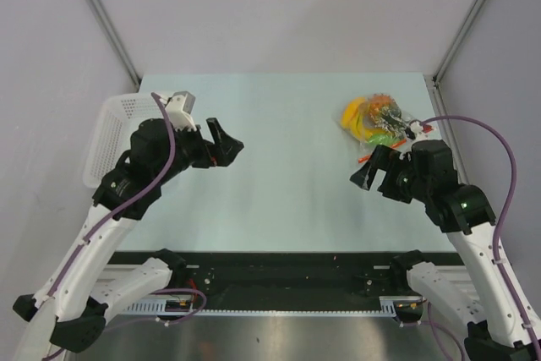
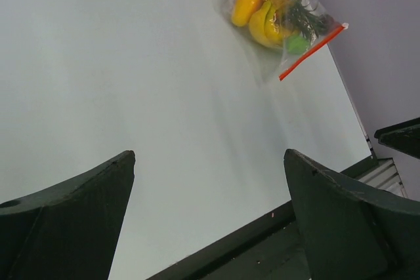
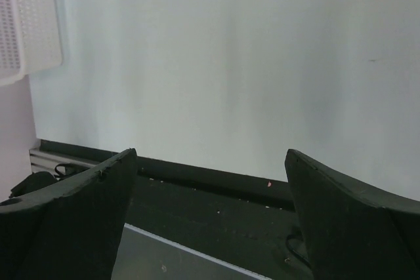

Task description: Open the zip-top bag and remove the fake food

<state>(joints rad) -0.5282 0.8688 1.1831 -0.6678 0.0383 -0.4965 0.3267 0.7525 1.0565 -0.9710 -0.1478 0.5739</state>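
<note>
Zip-top bag (image 1: 390, 123) holding fake food (image 1: 359, 116) lies at the desk (image 1: 287, 192) far-right corner, just beyond right gripper (image 1: 372, 175), zip strip (image 2: 312, 52) diagonal on its near side; left gripper (image 1: 225, 146) well apart; both spread wide, empty.

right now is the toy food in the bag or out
In: the toy fruit lies bunched inside the clear zip-top bag, behind its orange-red zip strip. Seal: cannot tell.
</note>
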